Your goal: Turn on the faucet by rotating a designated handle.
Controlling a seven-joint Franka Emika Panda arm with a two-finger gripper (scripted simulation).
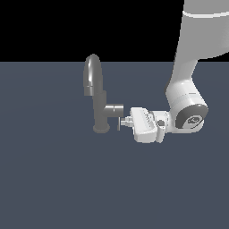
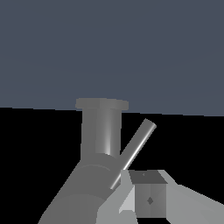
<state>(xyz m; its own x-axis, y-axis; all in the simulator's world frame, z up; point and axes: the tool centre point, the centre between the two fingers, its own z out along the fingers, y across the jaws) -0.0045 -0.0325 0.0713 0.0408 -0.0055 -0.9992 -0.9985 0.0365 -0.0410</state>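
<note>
— Surface condition?
— The desk [image 1: 53, 179] is a flat, uniform slate-blue plane, unmarked, evenly lit.
— Beyond it?
— A plain black backdrop [image 1: 44, 27] above a straight horizon. No walls or windows discernible.

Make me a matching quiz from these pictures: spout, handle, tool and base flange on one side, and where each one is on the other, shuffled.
1 spout
2 handle
3 tool
4 base flange

A on the floor
B thin rod at the side stub's end
C arched at the faucet's top
D beside the handle, on the exterior view's right

Pairs: 1-C, 2-B, 3-D, 4-A
</note>
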